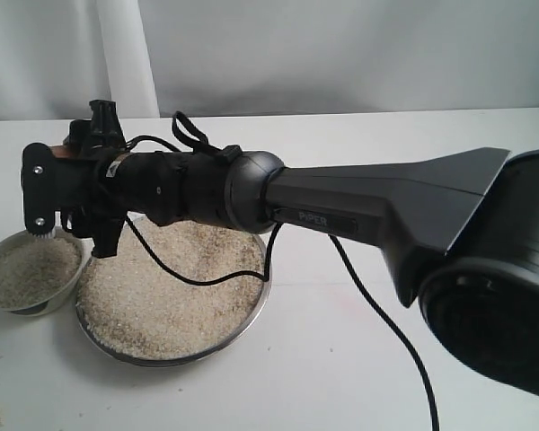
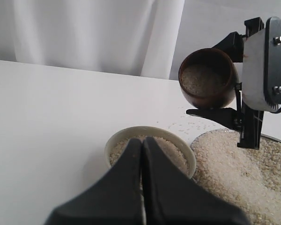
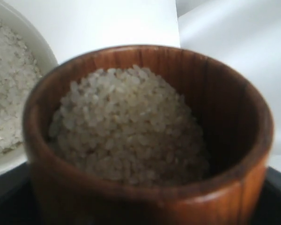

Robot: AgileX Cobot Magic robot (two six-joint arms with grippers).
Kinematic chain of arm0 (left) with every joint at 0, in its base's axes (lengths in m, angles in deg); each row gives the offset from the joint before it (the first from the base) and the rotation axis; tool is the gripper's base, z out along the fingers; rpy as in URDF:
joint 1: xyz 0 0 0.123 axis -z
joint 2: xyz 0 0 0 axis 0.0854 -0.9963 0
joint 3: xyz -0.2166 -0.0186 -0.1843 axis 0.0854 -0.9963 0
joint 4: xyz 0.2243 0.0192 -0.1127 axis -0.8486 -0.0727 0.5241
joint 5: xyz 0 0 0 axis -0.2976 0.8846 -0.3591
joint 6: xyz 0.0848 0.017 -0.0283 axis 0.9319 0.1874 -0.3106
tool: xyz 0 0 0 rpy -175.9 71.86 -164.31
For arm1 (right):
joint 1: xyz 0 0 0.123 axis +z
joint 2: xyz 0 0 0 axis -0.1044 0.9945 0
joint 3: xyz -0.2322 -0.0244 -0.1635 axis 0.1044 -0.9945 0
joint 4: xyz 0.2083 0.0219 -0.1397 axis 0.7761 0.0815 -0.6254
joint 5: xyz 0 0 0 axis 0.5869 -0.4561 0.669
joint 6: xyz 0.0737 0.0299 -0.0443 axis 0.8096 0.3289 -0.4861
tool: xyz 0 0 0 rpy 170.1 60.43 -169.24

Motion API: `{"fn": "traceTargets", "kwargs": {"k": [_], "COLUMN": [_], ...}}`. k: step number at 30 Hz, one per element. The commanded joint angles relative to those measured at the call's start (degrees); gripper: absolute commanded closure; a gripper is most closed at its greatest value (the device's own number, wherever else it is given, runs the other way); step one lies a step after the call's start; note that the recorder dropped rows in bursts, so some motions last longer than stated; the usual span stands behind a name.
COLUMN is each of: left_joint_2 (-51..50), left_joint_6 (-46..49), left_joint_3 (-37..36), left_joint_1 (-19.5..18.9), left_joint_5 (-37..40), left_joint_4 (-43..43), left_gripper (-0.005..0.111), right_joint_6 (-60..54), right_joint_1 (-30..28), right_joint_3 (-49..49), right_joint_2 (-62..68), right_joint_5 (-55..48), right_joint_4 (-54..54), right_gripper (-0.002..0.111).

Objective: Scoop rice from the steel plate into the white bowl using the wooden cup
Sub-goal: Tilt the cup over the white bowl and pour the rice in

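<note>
a: where are we?
b: our right gripper grips the cup, full of rice, raised by the bowl. left gripper's jaws meet, empty.
a: bowl's part filled; plate holds plenty. pouring remains.

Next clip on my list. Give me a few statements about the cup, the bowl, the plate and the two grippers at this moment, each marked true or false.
1. The wooden cup is empty. False: it is filled with rice close to its rim.
2. The white bowl already has rice in it. True.
3. The left gripper holds the wooden cup. False: its jaws are shut on nothing, and the right gripper grips the cup.
4. The steel plate holds a wide bed of rice. True.
</note>
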Motion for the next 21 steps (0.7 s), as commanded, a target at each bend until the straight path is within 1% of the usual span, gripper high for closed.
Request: {"fn": "traceTargets", "kwargs": {"k": [1,9,16,20,21], "left_joint_2": [0.0,0.0,0.0,0.0,0.0], "left_joint_6": [-0.2,-0.2,-0.2,-0.2,-0.2], "left_joint_3": [-0.1,-0.1,-0.1,-0.1,-0.1], "left_joint_1": [0.1,0.1,0.1,0.1,0.1], "left_joint_5": [-0.4,-0.4,-0.4,-0.4,-0.4], "left_joint_4": [0.0,0.0,0.0,0.0,0.0], "left_gripper": [0.107,0.107,0.107,0.107,0.107], "right_joint_6": [-1.8,-5.8,-10.6,-14.0,-16.4], "right_joint_1": [0.8,1.5,1.8,1.9,1.9], "right_joint_3": [0.2,0.2,0.2,0.2,0.2], "right_joint_2": [-0.1,-0.1,2.7,3.0,3.0], "right_joint_5": [2.8,5.5,10.7,11.1,11.1], "right_joint_4": [-2.2,-2.2,-2.0,-1.8,-0.3], "right_gripper": [0.108,0.108,0.108,0.108,0.108]}}
